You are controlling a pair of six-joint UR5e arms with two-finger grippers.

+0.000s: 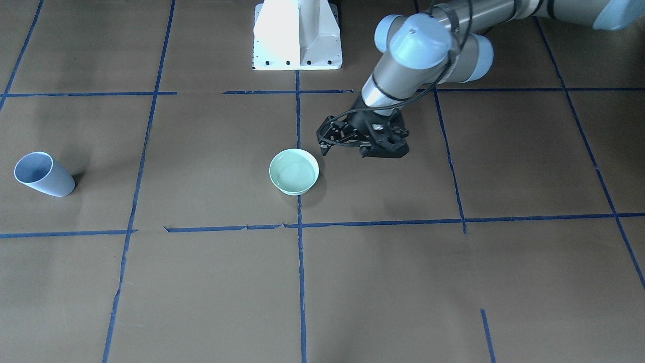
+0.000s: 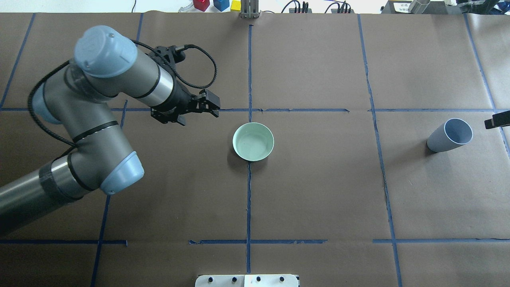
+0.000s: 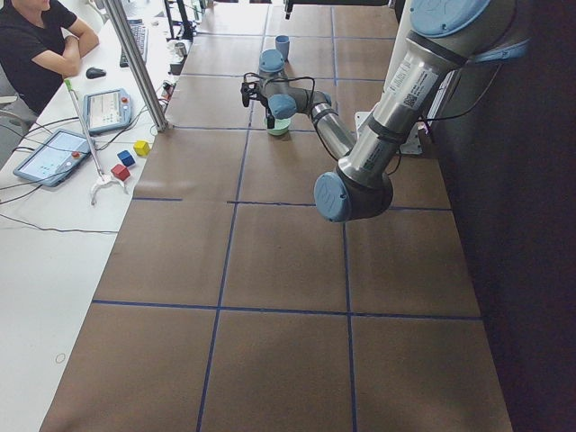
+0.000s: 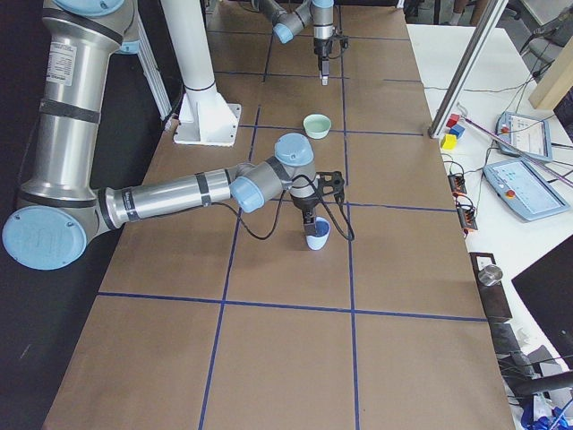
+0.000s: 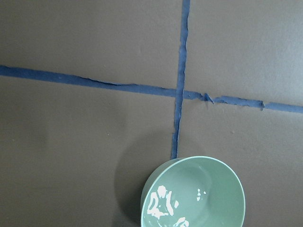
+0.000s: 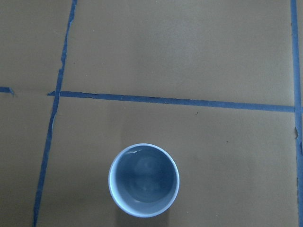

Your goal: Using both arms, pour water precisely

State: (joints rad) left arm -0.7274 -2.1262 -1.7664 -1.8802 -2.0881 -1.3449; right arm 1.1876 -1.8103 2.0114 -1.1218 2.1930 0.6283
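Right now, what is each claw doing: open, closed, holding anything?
Left claw: holds nothing; open.
Right claw: near the blue cup; open.

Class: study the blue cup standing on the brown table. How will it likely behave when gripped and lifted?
The blue cup tapers to a narrow base, so a sideways nudge would probably tip it, and it could then roll. Its thin, smooth wall suggests light plastic: likely rigid, but perhaps slippery when gripped.

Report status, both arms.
Left gripper empty beside green bowl, right gripper near blue cup; jaws open on both. Light glints in bowl. Nothing blocking.
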